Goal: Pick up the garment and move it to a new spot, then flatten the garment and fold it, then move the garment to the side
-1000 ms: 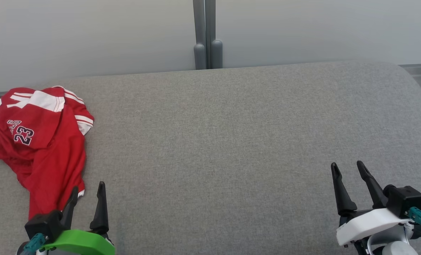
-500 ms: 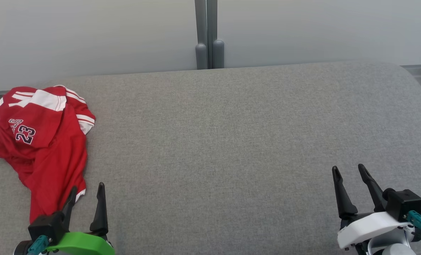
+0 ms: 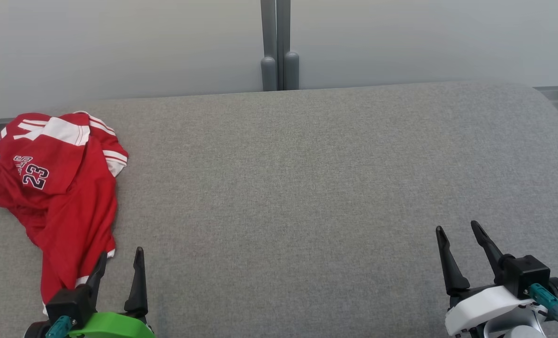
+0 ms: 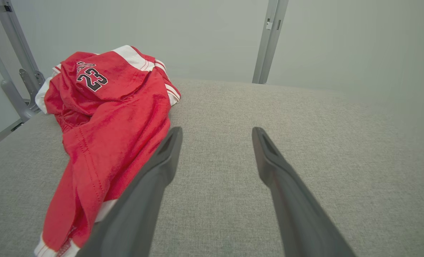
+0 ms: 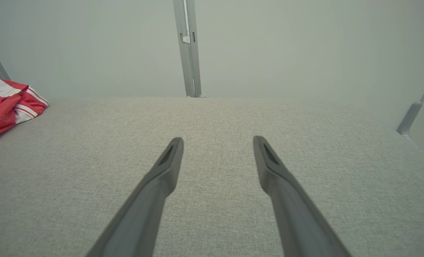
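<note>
At the far left of the grey woven fabric surface (image 3: 283,188), a crumpled red garment (image 3: 56,188) with white striped sleeve bands and a dark printed 23 is seen lying in a heap. Its long axis is judged to run away from the robot. The bunched sleeves and the number lie at the far end, and a narrow red tail with a white hem is drawn out toward the near edge.

Just beside that tail, the left gripper (image 3: 121,253) on its green mount (image 3: 112,326) is found with its two long dark fingers spread apart and nothing between them. In the left wrist view its left finger is seen overlapping the garment's edge; whether cloth is touched cannot be told. The garment thus lies ahead and to the left of this gripper, so a small leftward shift is judged to be needed before the tail could be closed on.

Behind the middle of the surface a grey upright metal post (image 3: 279,44) is seen. At the lower right, well apart from the garment, the right gripper (image 3: 457,227) on its white mount (image 3: 483,300) is held over bare fabric, its fingers likewise spread and empty. The left arm is plainly the nearer one, and the pick-up is judged not yet begun.
</note>
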{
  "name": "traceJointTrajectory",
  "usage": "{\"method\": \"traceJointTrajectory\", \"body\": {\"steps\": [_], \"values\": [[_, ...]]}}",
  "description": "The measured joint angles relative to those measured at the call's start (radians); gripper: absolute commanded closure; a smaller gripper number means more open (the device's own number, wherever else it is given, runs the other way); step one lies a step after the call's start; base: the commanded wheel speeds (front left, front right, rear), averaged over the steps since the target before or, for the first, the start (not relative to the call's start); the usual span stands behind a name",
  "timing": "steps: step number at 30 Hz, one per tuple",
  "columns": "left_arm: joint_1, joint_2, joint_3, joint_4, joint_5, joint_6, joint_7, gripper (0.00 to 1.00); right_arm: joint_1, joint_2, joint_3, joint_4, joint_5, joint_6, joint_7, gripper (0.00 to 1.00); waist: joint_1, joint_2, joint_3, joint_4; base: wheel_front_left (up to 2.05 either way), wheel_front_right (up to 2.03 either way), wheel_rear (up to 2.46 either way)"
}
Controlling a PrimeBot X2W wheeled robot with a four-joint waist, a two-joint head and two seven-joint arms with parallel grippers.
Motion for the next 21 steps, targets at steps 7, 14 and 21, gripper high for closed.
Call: {"method": "traceJointTrajectory", "body": {"steps": [7, 14, 21], "values": [[-0.001, 0.002, -0.013, 0.016, -0.009, 0.0, -0.009, 0.0, 0.0, -0.004, 0.007, 0.002, -0.033, 0.0, -0.009, 0.0, 0.0, 0.0, -0.002, 0.003, 0.0, 0.0, 0.0], [-0.004, 0.011, -0.027, 0.03, -0.033, 0.0, -0.008, 0.0, 0.0, 0.001, 0.014, 0.007, -0.02, 0.0, -0.009, 0.0, 0.0, 0.0, -0.001, 0.002, 0.0, 0.0, 0.0], [-0.005, 0.015, -0.03, 0.038, -0.053, 0.0, -0.009, 0.0, 0.002, 0.002, 0.018, 0.008, -0.01, 0.0, -0.009, 0.0, 0.0, 0.0, -0.001, -0.001, 0.0, 0.0, 0.0]]}}
